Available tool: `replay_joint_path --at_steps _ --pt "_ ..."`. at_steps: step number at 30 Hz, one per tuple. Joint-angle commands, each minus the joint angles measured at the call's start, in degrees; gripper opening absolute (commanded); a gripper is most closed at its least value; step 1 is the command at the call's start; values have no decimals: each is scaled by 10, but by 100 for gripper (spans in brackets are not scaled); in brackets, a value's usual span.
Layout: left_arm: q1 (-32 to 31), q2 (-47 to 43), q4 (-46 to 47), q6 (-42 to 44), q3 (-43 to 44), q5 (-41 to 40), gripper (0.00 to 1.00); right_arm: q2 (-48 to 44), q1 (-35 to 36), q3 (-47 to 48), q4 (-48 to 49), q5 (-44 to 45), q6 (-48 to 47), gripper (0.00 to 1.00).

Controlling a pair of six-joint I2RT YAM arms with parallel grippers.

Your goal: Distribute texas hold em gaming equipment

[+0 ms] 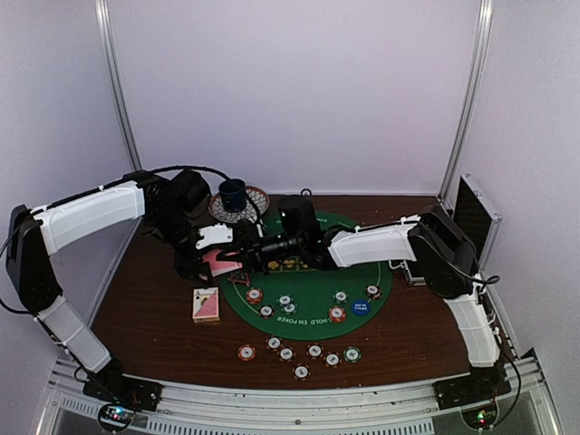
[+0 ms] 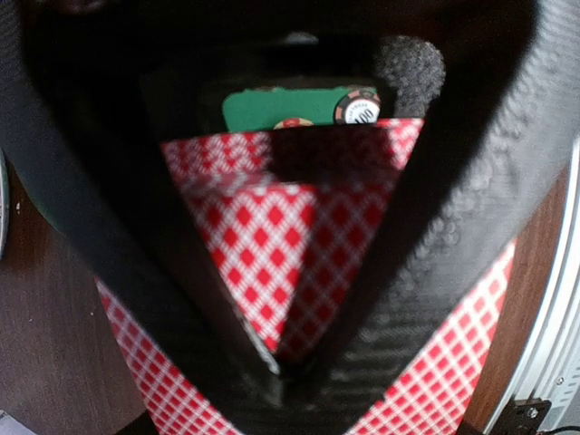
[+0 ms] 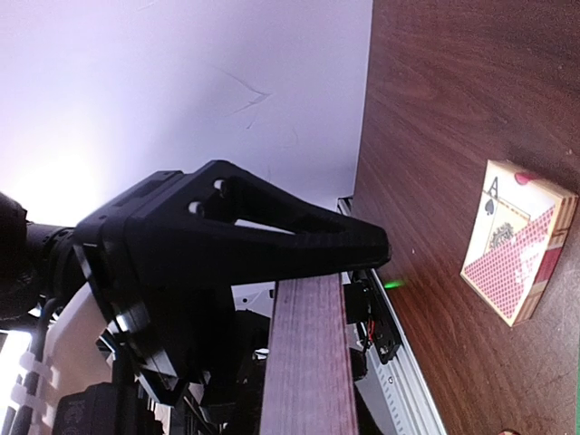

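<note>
A: What is seen from above?

B: The left gripper [image 1: 216, 260] is seen closed on pink-backed cards [image 1: 220, 265] at the left edge of the green mat [image 1: 362, 272]. The right gripper [image 1: 256, 249] is brought up just beside those cards from the right. How wide it stands cannot be told here. A deck [image 1: 207, 305] is laid on the table [image 1: 145, 308] near the left gripper, towards the bases. Chips [image 1: 337, 314] are scattered on the mat, and more are spread on the wood in front of it.

A: And from the left wrist?

B: The cards [image 2: 263, 236] are shown fanned and pinched between the two fingers [image 2: 136, 227], which stand well apart, so the left gripper [image 2: 281, 372] is fairly wide and holding them. Beyond the cards, a strip of the mat [image 2: 272, 109] and one chip [image 2: 357, 109] are made out.

A: And from the right wrist?

B: One finger [image 3: 272, 227] of the left gripper [image 3: 362, 267] is seen, with a card [image 3: 308, 362] lying edge-on right against it. The other finger is hidden, but this card is gripped. The deck [image 3: 517, 240] is seen flat on the table [image 3: 453, 91], well apart from the finger.
</note>
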Motion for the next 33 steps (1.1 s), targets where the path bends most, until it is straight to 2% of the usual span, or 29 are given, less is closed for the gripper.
replay_joint_path --at_steps 1,2,3,4,12,19,25,30,33 --pt "-3 5 19 8 28 -1 44 11 1 7 42 -12 15 6" --pt "-3 3 19 7 29 -1 71 9 0 4 43 -11 16 4" --pt "-3 -1 19 7 29 3 92 8 -1 2 44 -11 17 2" --pt "-3 -4 20 7 29 8 97 7 -1 -1 45 -10 17 1" --pt "-3 -15 19 18 25 74 98 8 -3 1 59 -10 25 0" --pt "-3 12 20 27 38 72 98 11 1 10 60 -11 27 0" --pt "-3 7 31 32 25 49 85 13 1 6 40 -6 13 0" --pt "-3 8 40 20 2 46 88 14 1 16 26 -2 2 0" --pt "-3 16 41 8 3 46 84 14 1 19 17 -2 -6 0"
